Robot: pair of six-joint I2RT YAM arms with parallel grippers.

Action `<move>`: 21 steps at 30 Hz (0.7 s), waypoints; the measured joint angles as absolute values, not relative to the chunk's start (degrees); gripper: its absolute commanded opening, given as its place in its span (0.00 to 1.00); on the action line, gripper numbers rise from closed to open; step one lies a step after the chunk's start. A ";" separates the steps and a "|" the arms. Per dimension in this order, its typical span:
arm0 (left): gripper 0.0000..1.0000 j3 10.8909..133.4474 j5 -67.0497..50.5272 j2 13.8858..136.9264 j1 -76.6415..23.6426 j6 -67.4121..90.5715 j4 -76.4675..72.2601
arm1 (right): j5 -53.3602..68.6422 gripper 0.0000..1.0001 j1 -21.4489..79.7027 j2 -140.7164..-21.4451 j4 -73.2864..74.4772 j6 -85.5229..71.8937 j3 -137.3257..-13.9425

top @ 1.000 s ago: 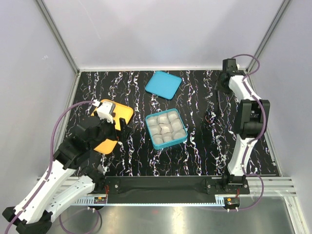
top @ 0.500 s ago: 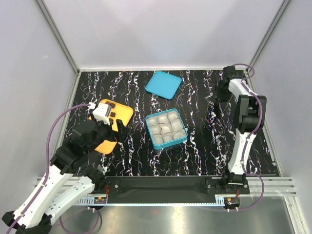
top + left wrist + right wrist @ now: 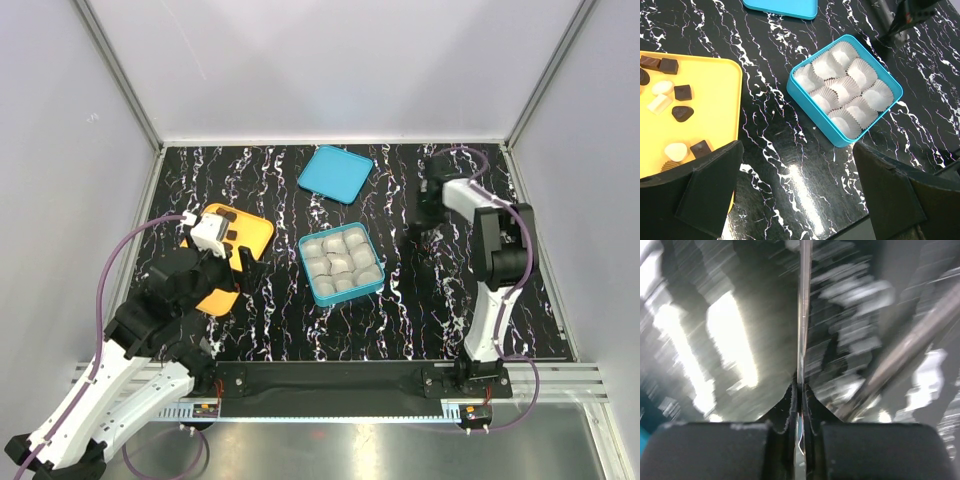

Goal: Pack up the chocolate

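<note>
Black marbled table (image 3: 420,300): carries everything.
Orange tray (image 3: 715,100): left of the tin, apart from it.
Teal tin (image 3: 810,103): holds white paper cups (image 3: 845,87).
Lid (image 3: 335,173): flat behind the tin.
My left pincer (image 3: 800,200): fingers wide apart, over the table.
My right pincer (image 3: 799,390): fingers seemingly pressed together; blurred.
Chocolate (image 3: 682,113): dark and pale pieces on the tray.

My right wrist view is motion-smeared, the tabletop (image 3: 850,335) unreadable. The tray (image 3: 715,110) and one dark chocolate (image 3: 643,77) run off my left wrist view.
</note>
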State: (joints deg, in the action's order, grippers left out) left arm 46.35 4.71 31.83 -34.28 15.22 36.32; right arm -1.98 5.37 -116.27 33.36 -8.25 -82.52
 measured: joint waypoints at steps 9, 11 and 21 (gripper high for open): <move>0.99 46.26 4.10 31.81 -34.28 15.25 36.32 | -4.12 0.00 20.36 -106.17 34.83 -10.59 -69.36; 0.99 46.26 3.84 31.86 -34.28 15.25 36.32 | -5.61 0.02 20.01 -103.77 36.10 -11.97 -67.29; 0.99 46.26 2.26 31.99 -34.28 15.25 36.25 | -9.28 0.49 19.35 -94.48 40.51 -16.32 -60.69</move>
State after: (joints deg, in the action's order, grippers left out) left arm 46.26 2.26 31.99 -34.28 15.25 36.25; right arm -9.28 19.35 -94.48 40.51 -16.32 -60.69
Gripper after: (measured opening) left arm 0.988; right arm 0.357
